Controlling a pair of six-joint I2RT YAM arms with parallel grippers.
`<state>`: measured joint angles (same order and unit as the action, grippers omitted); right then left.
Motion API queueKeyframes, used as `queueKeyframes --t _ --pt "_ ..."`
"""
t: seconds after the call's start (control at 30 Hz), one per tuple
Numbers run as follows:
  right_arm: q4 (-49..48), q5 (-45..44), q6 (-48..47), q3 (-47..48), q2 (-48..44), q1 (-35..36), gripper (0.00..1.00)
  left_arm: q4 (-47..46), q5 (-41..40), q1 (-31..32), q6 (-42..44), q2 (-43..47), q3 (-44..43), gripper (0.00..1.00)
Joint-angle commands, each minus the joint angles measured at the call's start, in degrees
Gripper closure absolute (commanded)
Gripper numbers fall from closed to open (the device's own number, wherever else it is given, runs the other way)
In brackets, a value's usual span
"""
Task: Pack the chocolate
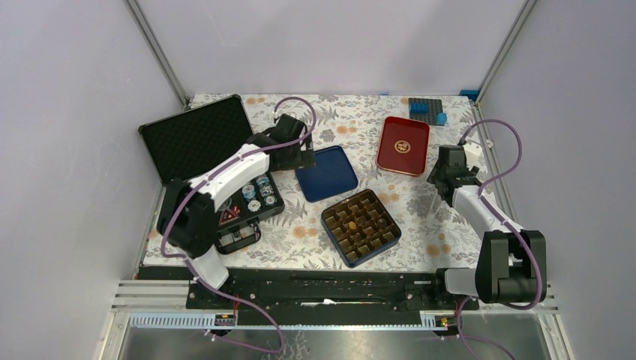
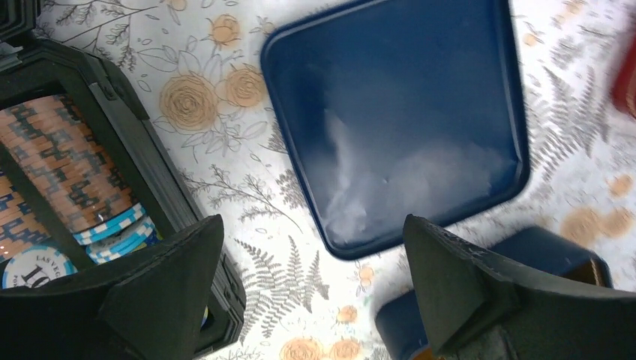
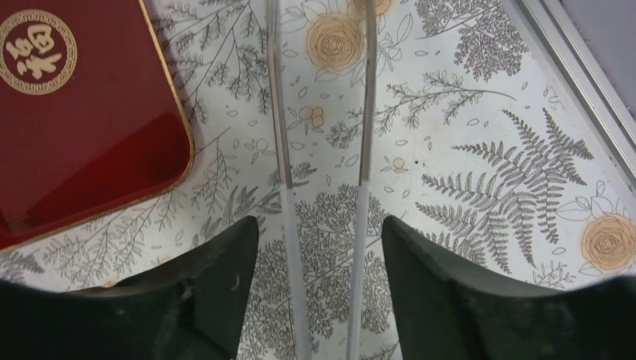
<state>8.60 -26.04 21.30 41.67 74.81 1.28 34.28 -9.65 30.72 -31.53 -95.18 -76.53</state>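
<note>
Left end effector (image 2: 313, 225): wide open, empty, beside blue lid (image 2: 390, 112) | right end effector (image 3: 320, 225): jaws apart around thin tongs (image 3: 279, 90), grip cannot be told | chocolate (image 1: 385, 222): in grid box (image 1: 336, 240), mid worktop (image 1: 300, 241) | step: probably lidding | next: pinch lid rim squarely.

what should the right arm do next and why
Probably ease the right gripper shut on the tongs: both thin legs run between its jaws, which stand apart and seem not to touch them. A firm hold on that tool looks needed before anything is packed.
</note>
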Motion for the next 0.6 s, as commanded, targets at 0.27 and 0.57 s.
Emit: queueKeyframes --t 0.27,0.57 --pt "-3.4 2.4 1.2 2.4 0.6 -2.8 0.07 1.2 -14.8 1.5 -10.2 -15.9 -9.3 0.16" --pt "2.8 13.5 2.8 7.6 -8.9 -2.8 0.07 -4.5 -15.1 2.6 -18.6 -19.4 -3.7 0.47"
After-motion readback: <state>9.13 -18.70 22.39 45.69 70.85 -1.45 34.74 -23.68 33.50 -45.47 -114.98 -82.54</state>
